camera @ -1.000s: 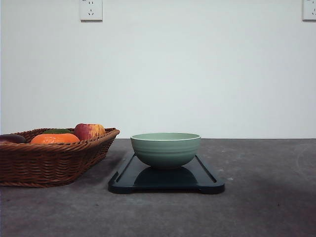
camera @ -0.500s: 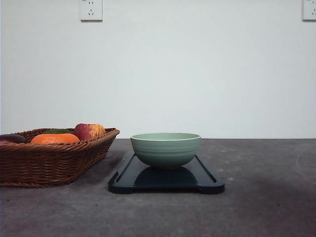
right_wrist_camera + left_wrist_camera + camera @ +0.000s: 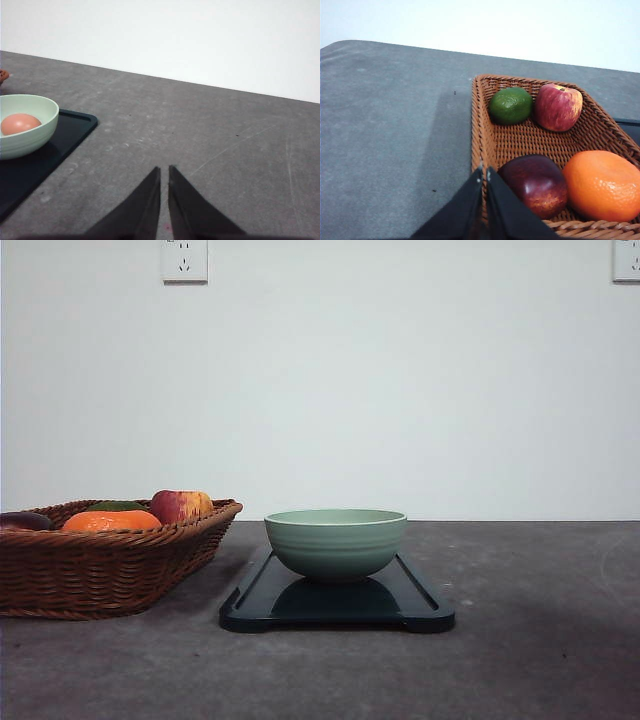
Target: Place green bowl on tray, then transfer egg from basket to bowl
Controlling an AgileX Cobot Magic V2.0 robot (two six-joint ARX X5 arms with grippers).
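The green bowl (image 3: pixel 335 543) stands upright on the dark tray (image 3: pixel 420 612) at the table's middle. In the right wrist view a brown egg (image 3: pixel 20 123) lies inside the green bowl (image 3: pixel 30 135) on the tray (image 3: pixel 75 130). The wicker basket (image 3: pixel 110 565) sits at the left. My left gripper (image 3: pixel 484 172) is shut with nothing in it, over the basket's (image 3: pixel 530 140) rim. My right gripper (image 3: pixel 164 171) is shut and empty above bare table, apart from the tray.
The basket holds a lime (image 3: pixel 510 105), a red apple (image 3: pixel 558 106), a dark purple fruit (image 3: pixel 535 185) and an orange (image 3: pixel 602 186). Grey table (image 3: pixel 540 640) spreads to the right of the tray. A white wall with sockets (image 3: pixel 184 260) stands behind.
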